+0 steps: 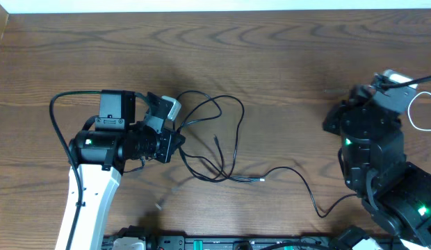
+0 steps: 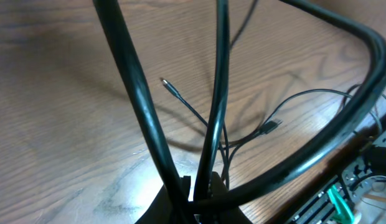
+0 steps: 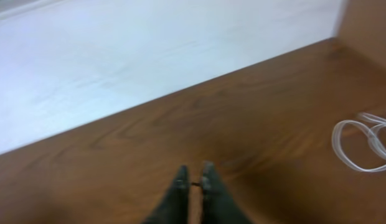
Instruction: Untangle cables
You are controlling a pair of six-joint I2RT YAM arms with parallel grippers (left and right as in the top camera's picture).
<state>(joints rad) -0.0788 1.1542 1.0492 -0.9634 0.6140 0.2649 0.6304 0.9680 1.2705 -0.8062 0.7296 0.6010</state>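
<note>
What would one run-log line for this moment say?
left gripper: shut on black cables | right gripper: nearly shut, empty | white cable: apart

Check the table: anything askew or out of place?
Yes. The black cables lie snarled mid-table, gripped by the left gripper. The white cable sits coiled alone at the right edge. No damage visible.

The left arm point(image 1: 87, 201) reaches up from the near edge, white forearm rising to a black wrist that bends toward the table's middle. The left gripper point(image 1: 178, 139) points right, its fingers pressed together high over the wood. The right arm point(image 1: 382, 167) stands at the right side, black, folded upright on itself. The right gripper point(image 3: 194, 182) points toward the far edge, its two dark fingertips point(image 3: 180, 177) nearly touching, a thin slit between them
</note>
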